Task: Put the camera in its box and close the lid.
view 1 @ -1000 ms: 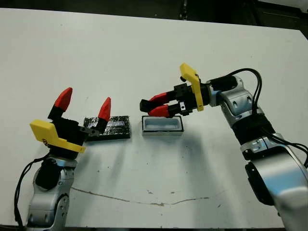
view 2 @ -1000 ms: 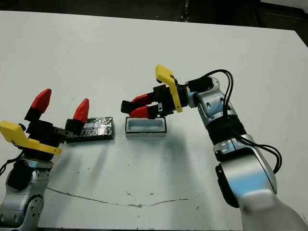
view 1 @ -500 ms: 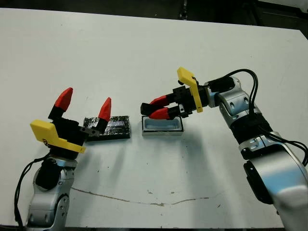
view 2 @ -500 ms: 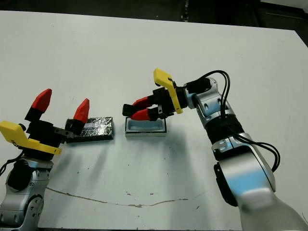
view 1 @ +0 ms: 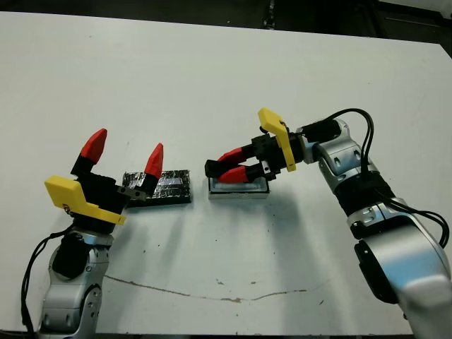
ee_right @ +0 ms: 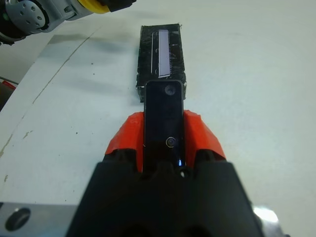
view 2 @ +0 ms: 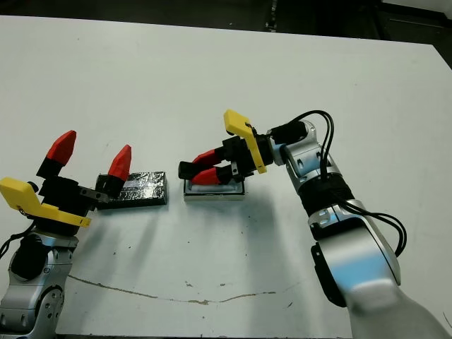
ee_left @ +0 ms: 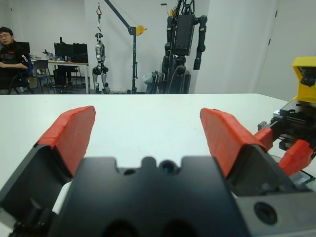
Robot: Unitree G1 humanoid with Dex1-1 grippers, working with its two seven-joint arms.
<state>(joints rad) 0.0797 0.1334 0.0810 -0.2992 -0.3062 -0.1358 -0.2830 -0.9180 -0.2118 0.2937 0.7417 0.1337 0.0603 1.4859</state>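
My right gripper [view 1: 220, 168] is shut on the camera [ee_right: 163, 118], a flat black oblong clamped between the red fingers [ee_right: 123, 138]. It hovers low over the box [view 1: 244, 189], a small white tray with a thin black rim at the table's middle. The camera's black end [view 1: 210, 167] sticks out past the fingertips, over the box's left end. The lid [view 1: 161, 186], a glossy crinkly black slab with a pale stripe [ee_right: 163, 47], lies flat just left of the box. Behind the lid's left end my left gripper [view 1: 125, 150] is raised and open with nothing in it.
A thin crack line [view 1: 212, 288] runs across the white table near its front edge. The table's dark far edge [view 1: 282, 25] lies at the back. In the left wrist view a seated person [ee_left: 11, 47] and humanoid robots on stands [ee_left: 185, 34] show beyond the table.
My right gripper has sunk and moved a little left with the camera, down close over the box. The left arm and the lid have stayed put.
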